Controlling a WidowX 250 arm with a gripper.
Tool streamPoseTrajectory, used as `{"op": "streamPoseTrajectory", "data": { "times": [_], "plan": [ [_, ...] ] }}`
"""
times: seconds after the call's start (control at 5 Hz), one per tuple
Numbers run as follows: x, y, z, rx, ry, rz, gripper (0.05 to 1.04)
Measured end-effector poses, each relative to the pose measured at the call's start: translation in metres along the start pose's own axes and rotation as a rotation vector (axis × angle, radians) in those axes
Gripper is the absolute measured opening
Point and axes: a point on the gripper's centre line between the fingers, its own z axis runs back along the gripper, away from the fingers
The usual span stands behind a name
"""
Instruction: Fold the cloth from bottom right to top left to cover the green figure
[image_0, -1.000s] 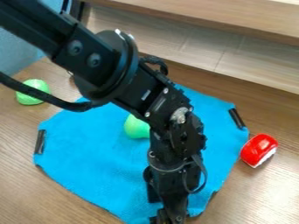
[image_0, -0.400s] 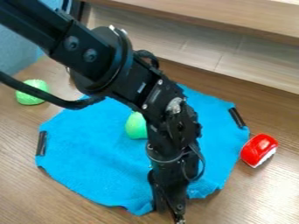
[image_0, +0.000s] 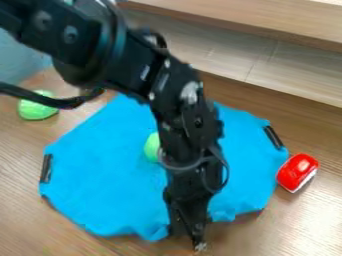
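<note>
Wooden worktop (image_0: 280, 225) surrounds the blue cloth (image_0: 100, 165), pale panelling (image_0: 227, 55) behind; the claw (image_0: 188, 235), at the cloth's near edge, is nearly closed.

The black two-finger end effector (image_0: 188, 230) is hanging low over the bottom edge of a bright blue, soft-looking cloth (image_0: 103, 175), which is spreading out above and to both sides of it on the brown wood-grain bench (image_0: 280, 235). A smooth, rounded green figure (image_0: 152, 147) is sitting on the cloth above the end effector, partly hiding behind the black arm (image_0: 190, 120). A black strip (image_0: 46, 168) is lying along the cloth's edge to the upper left of the end effector, and another (image_0: 272, 137) to its upper right. A rounded red toy with a white underside (image_0: 297, 172) is resting just beside the cloth, up and right of the end effector. A light-green rounded object (image_0: 37, 109) is standing far to its upper left, partly behind a black cable (image_0: 50, 101).
</note>
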Motion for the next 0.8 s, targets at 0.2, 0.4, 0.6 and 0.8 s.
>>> {"op": "streamPoseTrajectory", "data": {
  "times": [0.2, 0.4, 0.6, 0.8],
  "plan": [
    [0.005, 0.012, 0.013, -0.021, -0.003, 0.047, 0.068],
    [0.01, 0.033, 0.026, -0.034, -0.013, 0.114, 0.068],
    [0.01, 0.065, 0.029, -0.038, -0.01, 0.205, 0.068],
    [0.01, 0.101, 0.034, -0.032, -0.021, 0.295, 0.068]
  ]
}}
